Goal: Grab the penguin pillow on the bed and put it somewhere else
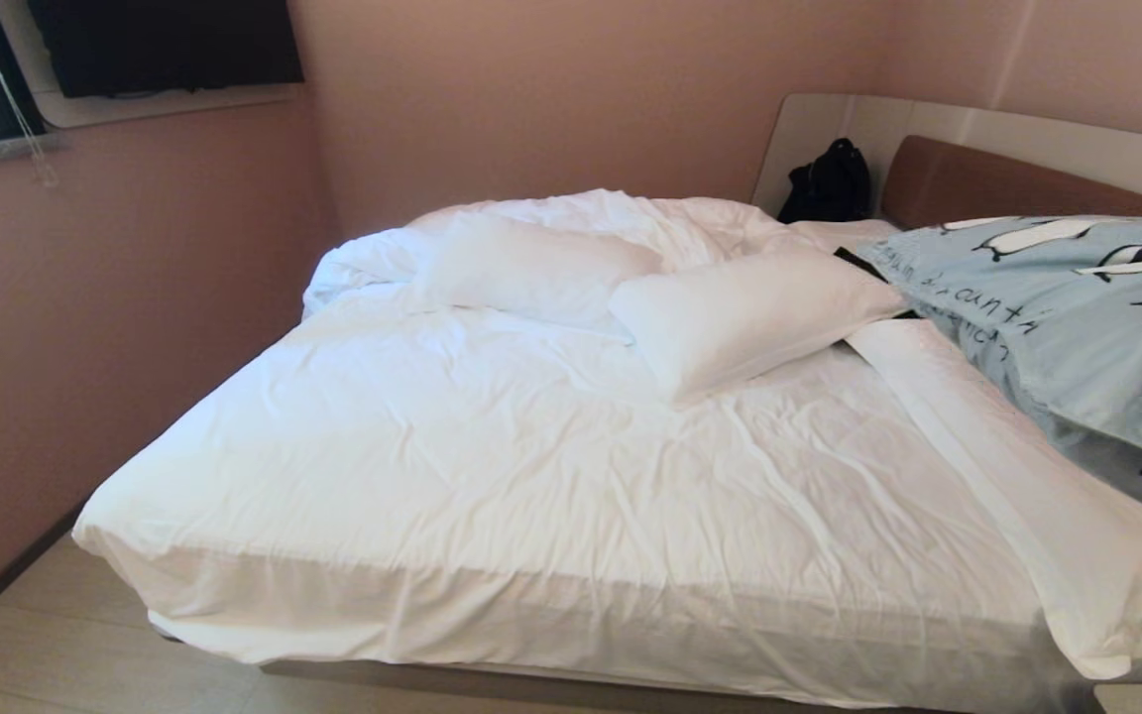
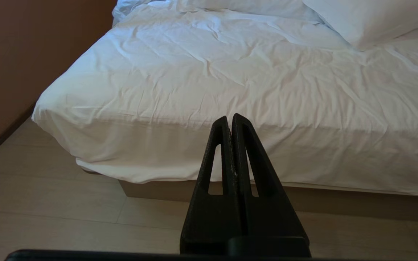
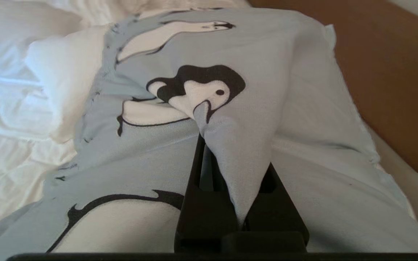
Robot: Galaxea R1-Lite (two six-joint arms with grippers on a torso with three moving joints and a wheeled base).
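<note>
- Right gripper [image 3: 227,152]: fingers pressed together on a pinched ridge of pale-blue cloth of the penguin pillow [image 3: 230,108]. The fold runs up between the fingers and hides most of one of them. In the head view this gripper itself is not visible; a dark loop, part of the penguin print, crosses the pillow at the right edge.
- Penguin pillow [image 1: 1057,317]: located at the right side of the bed [image 1: 531,476], near the brown headboard [image 1: 968,178]. Its bulk extends away from the gripper toward the head end. In the head view it appears raised and tilted, with its lower part over the folded sheet strip [image 1: 977,446]; whether it clears the bedding fully cannot be told.
- Governing relation: the pillow hangs from a single pinch point, so most of its mass lies beyond the fingers. Judged risk: the cloth may slip, or the pillow may swing, if the move is abrupt.
- Two white pillows [image 1: 740,317] lie just beside the penguin pillow, toward the robot's left; one almost touches its near corner. A carry leftward would pass over them, toward the open sheet area.
- Left gripper [image 2: 230,119]: fingers closed on nothing, parked off the bed above the floor [image 2: 49,203], pointing at the near long side of the mattress. It is well apart from the pillow; the right arm is the nearer and the only one engaged.
- Black bag [image 1: 829,183] rests by the headboard corner, clear of the grasp.
</note>
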